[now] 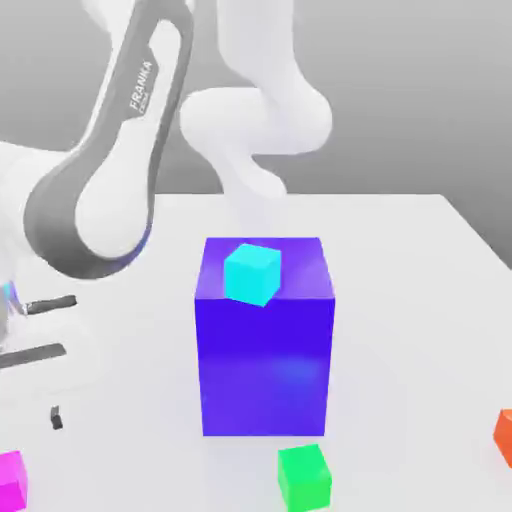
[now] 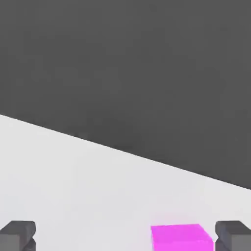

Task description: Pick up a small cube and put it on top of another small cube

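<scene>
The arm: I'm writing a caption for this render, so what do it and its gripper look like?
The arm has smooth, rounded white links with dark grey bands at the joints and "FRANKA" lettering in grey on one link. A faint blue glow edges the big joint. The fingers of the gripper are dark grey and blocky. No cables show.

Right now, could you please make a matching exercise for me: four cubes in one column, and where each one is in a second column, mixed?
Things:
1. cyan cube
2. green cube
3. magenta cube
4. orange cube

Places:
A. at the exterior view's right edge, on the table
B. on top of the big blue block
C. at the exterior view's lower left corner
D. on the table in front of the blue block

Pairs: 1-B, 2-D, 3-C, 4-A
</scene>
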Available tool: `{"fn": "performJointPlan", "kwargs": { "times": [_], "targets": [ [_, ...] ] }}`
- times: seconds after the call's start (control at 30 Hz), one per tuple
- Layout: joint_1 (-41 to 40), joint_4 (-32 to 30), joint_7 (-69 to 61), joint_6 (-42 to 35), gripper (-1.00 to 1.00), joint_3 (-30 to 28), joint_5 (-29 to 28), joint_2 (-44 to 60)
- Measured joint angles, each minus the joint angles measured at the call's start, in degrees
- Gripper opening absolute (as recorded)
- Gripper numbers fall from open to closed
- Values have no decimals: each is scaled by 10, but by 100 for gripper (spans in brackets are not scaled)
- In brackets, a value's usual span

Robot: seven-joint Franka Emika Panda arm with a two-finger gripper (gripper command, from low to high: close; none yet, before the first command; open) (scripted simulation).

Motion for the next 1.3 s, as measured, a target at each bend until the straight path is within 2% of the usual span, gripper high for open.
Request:
{"fn": "performJointPlan", "kwargs": {
  "times": [0.07,0.17,0.2,0.4,0.57,0.97,1.3],
  "targets": [
    [-11,3,-20,17,0,-4,-9,29],
    [-40,18,-50,60,0,27,20,91],
    [-50,23,-58,73,-100,39,31,109],
    [-54,26,-63,78,-100,44,37,118],
    [-18,3,-34,26,-100,0,-18,41],
    [32,-55,-239,35,-100,53,-131,-36],
    [58,-99,-434,40,-100,114,-200,-89]
  ]
}}
